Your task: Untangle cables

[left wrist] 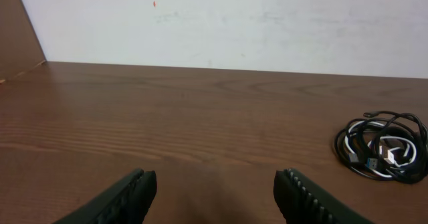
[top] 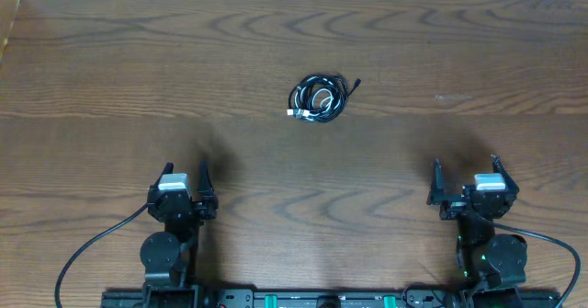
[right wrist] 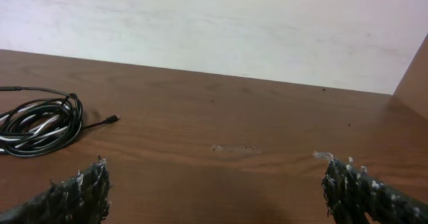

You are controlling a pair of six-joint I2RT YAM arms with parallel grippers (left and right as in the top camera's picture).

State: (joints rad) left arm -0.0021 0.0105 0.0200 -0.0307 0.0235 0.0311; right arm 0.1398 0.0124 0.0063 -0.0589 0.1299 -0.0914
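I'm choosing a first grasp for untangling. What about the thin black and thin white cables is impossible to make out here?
Overhead: the coil of thin black cable is too small to trace crossings.
Left wrist: the thin white cable runs under black loops that hide its path, and the coil reaches the frame's right edge.
Right wrist: the left edge cuts off much of the coil, and no white plug shows.

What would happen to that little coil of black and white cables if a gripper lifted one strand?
Probably floppy: the thin black cable and white cable lie in loose, interwoven loops, so one lifted strand would likely drag the whole bundle. It looks light and would probably slide on the smooth table if pushed.
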